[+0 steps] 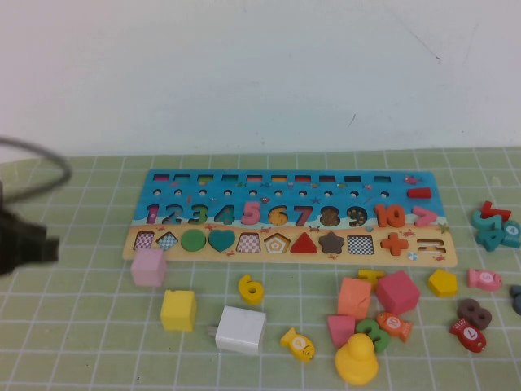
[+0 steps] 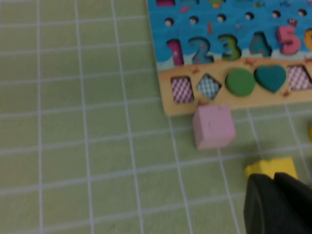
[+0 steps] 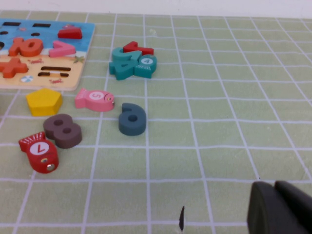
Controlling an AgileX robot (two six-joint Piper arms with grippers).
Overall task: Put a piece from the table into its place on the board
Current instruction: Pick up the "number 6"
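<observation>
The piece, a small flat yellow numeral 6 [image 1: 251,288], lies on the green mat in front of the board. The board [image 1: 171,183] is long and blue with a row of numerals and a tan strip of shape cut-outs; its left end [image 2: 165,105] shows in the left wrist view. My left gripper [image 2: 273,178] is shut and empty, its dark fingers [image 2: 258,200] high above the mat. In the high view the left arm [image 1: 24,244] is a dark shape at the left edge. My right gripper [image 3: 274,187] is shut over bare mat, well right of the board.
A pink cube [image 1: 149,267], yellow cube [image 1: 177,309], white block [image 1: 241,329], striped yellow fish [image 1: 298,344] and yellow duck [image 1: 356,360] lie near the piece. Teal numerals [image 3: 131,61], a dark blue 6 [image 3: 132,118], a brown 8 [image 3: 62,130] and a red fish [image 3: 39,151] lie off the board's right end.
</observation>
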